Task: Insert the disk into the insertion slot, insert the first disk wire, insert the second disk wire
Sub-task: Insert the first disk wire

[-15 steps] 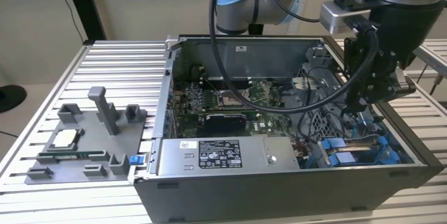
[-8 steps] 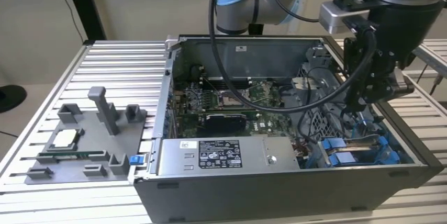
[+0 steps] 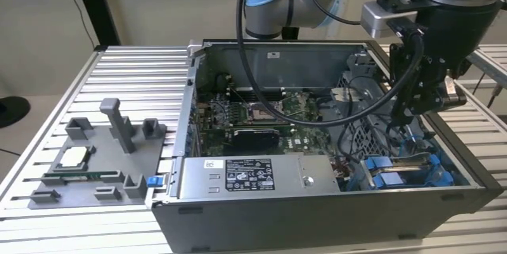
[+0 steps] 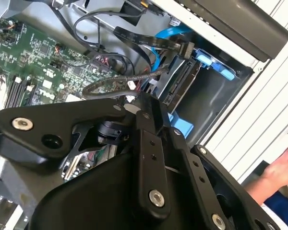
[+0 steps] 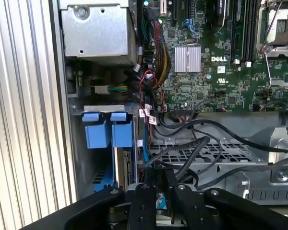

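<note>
The disk (image 5: pixel 126 165) sits in its slot (image 5: pixel 103 109), in the corner of the open computer case (image 3: pixel 317 218). It stands on its thin edge, with the blue frame clipped round it. So the disk looks to be in place already.

Think of the exterior view as a clock. The disk (image 3: pixel 400 171) is at about 6 o'clock from the pincer (image 3: pixel 414 102). That means it is right under the pincer and near it. The long side of the disk runs from about 9 o'clock to 3 o'clock, along the front wall of the case. The arm reaches into the case from 12 o'clock.

In the second wrist view, a black wire (image 4: pixel 149 40) with a plug on it lies close to the end of the disk (image 4: pixel 182 84). A blue wire (image 4: pixel 170 32) runs just beside the black one. I cannot tell if either plug is pushed into the disk.

The pincer (image 5: pixel 158 175) hangs among the loose black wires. It is narrow, but I cannot tell if it holds anything.

Farther out, the grey power box (image 3: pixel 246 177) is at about 9 o'clock from the disk. The green board (image 3: pixel 262 111) is at about 10 o'clock. The case sits on a ribbed metal bench (image 3: pixel 135 76). A grey parts holder (image 3: pixel 95 159) lies well apart at 9 o'clock. A person's hand (image 4: pixel 283 165) rests outside the case.
</note>
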You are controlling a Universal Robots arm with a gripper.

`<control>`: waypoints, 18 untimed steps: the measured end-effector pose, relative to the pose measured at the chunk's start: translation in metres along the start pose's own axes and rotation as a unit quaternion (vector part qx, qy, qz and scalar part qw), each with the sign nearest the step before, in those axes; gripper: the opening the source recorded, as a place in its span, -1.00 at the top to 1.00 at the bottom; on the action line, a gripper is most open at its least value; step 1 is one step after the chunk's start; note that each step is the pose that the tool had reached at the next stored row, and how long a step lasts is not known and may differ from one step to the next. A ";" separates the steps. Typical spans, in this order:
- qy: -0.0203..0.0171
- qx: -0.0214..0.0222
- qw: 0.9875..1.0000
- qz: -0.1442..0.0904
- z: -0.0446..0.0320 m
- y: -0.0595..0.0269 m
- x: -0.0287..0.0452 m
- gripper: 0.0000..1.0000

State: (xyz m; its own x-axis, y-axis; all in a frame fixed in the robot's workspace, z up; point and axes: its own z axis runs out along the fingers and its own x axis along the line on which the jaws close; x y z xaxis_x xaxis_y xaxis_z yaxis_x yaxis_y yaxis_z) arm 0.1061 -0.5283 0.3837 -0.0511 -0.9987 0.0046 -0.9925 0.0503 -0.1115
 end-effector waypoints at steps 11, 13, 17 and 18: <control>0.000 0.000 1.000 0.000 0.0001 0.0000 0.0002 1.00; 0.000 0.000 1.000 0.000 0.0001 0.0000 0.0002 1.00; 0.000 0.000 1.000 0.000 0.0002 -0.0009 0.0012 1.00; 0.000 0.000 1.000 0.000 0.0003 -0.0014 0.0018 1.00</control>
State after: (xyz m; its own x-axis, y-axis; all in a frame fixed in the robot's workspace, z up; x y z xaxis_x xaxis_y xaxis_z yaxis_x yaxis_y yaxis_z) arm 0.1074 -0.5302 0.3836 -0.0513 -0.9987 0.0051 -0.9925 0.0504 -0.1115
